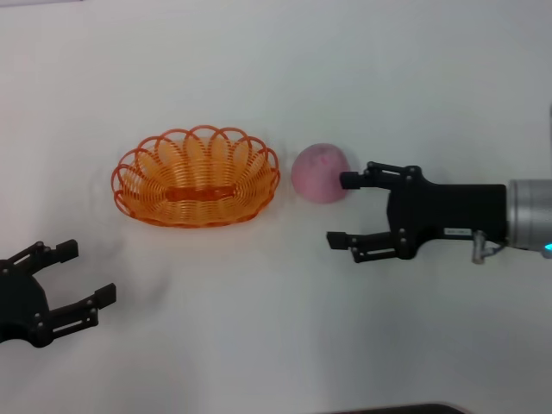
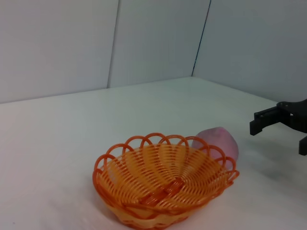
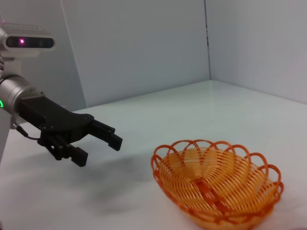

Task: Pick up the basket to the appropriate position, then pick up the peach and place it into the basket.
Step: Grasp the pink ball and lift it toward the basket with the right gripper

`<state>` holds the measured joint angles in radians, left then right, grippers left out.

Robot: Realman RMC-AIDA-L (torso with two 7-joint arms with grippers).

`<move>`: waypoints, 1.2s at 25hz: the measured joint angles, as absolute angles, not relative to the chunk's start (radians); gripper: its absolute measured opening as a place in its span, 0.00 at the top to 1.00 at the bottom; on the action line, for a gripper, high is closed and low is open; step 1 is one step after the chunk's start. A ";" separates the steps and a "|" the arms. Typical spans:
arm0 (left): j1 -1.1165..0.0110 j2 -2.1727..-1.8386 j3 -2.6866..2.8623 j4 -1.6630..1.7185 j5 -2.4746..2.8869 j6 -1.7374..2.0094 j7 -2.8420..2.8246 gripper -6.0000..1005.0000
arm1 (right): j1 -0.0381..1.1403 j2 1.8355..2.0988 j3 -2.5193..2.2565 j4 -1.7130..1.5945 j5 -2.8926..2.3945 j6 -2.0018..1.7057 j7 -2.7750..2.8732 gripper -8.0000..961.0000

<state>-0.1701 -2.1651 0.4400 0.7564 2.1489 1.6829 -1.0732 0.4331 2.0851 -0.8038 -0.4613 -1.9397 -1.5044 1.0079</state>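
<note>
The orange wire basket [image 1: 196, 177] sits empty on the white table, left of centre. It also shows in the left wrist view [image 2: 163, 182] and the right wrist view [image 3: 216, 184]. The pale pink peach [image 1: 320, 172] lies on the table just right of the basket, close to its rim; the left wrist view shows it behind the basket [image 2: 219, 142]. My right gripper [image 1: 343, 210] is open and empty, just right of the peach. Its far fingertip is at the peach's right edge and its near fingertip is nearer me. My left gripper [image 1: 88, 272] is open and empty at the lower left, nearer me than the basket.
The white table [image 1: 259, 328] stretches all round. Pale walls [image 2: 144, 38] rise behind it in the wrist views. A dark edge [image 1: 388, 409] shows at the bottom of the head view.
</note>
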 joint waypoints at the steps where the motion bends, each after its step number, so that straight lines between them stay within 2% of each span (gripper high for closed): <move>1: -0.170 -2.165 0.440 0.755 2.149 1.683 -1.073 0.13 | 0.423 2.081 -0.801 -0.466 -1.939 -1.513 1.006 0.05; 5: -0.172 -2.165 0.439 0.752 2.149 1.683 -1.073 0.13 | 0.368 2.075 -0.762 -0.522 -1.936 -1.562 1.007 0.06; 11: -0.173 -2.164 0.439 0.751 2.149 1.675 -1.072 0.13 | 0.347 2.074 -0.743 -0.555 -1.936 -1.576 1.045 0.06; 21: -0.174 -2.163 0.439 0.750 2.149 1.677 -1.051 0.13 | 0.425 2.043 -0.750 -0.658 -2.039 -1.608 1.588 0.06; 30: -0.170 -2.163 0.425 0.751 2.147 1.681 -1.036 0.13 | 0.471 2.022 -0.749 -0.696 -2.077 -1.599 1.806 0.06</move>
